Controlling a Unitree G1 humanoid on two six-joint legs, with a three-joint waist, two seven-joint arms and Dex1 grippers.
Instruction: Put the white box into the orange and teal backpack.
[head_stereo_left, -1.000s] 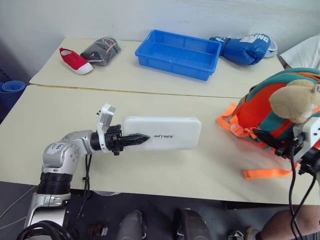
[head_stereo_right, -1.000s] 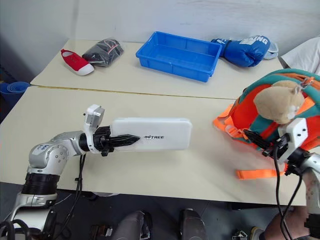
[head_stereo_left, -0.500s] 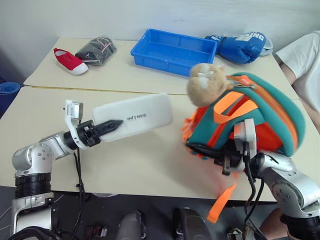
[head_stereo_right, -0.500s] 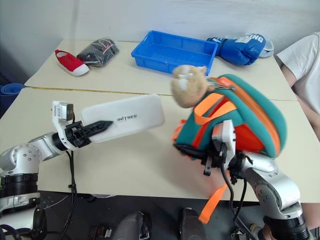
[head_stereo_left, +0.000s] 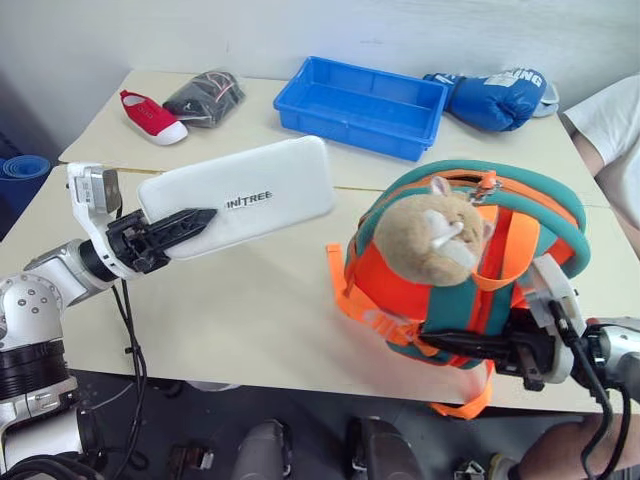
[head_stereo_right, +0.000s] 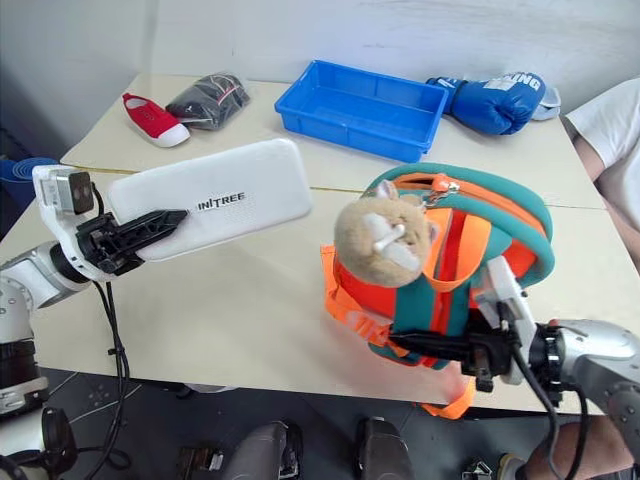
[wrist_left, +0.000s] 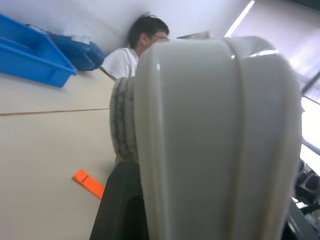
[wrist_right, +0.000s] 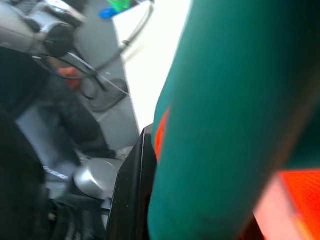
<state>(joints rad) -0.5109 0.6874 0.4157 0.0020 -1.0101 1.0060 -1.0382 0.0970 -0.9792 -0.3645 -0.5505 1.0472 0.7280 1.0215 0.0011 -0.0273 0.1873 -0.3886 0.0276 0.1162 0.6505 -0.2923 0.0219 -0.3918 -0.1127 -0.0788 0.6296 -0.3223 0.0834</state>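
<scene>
My left gripper (head_stereo_left: 190, 222) is shut on the near end of the white box (head_stereo_left: 245, 192), a flat white case with dark lettering, held tilted above the left half of the table. The left wrist view shows the white box (wrist_left: 215, 140) close up, with a black finger (wrist_left: 120, 205) beside it. The orange and teal backpack (head_stereo_left: 505, 250) stands at the table's front right, its tan plush toy (head_stereo_left: 428, 240) facing me. My right gripper (head_stereo_left: 432, 342) is shut on the backpack's lower edge. Teal fabric (wrist_right: 225, 100) lies against a black finger (wrist_right: 131, 190) in the right wrist view.
On the far table lie a blue tray (head_stereo_left: 360, 95), a blue boxing glove (head_stereo_left: 495, 98), a red shoe (head_stereo_left: 150, 115) and a dark bagged item (head_stereo_left: 205, 95). A person's white sleeve (head_stereo_left: 610, 120) is at the right edge. An orange strap (head_stereo_left: 465, 400) hangs over the front edge.
The left gripper has lifted the white box off the table, up and to the left. The right gripper has dragged the backpack leftward and nearer, turning the plush toy toward me.
</scene>
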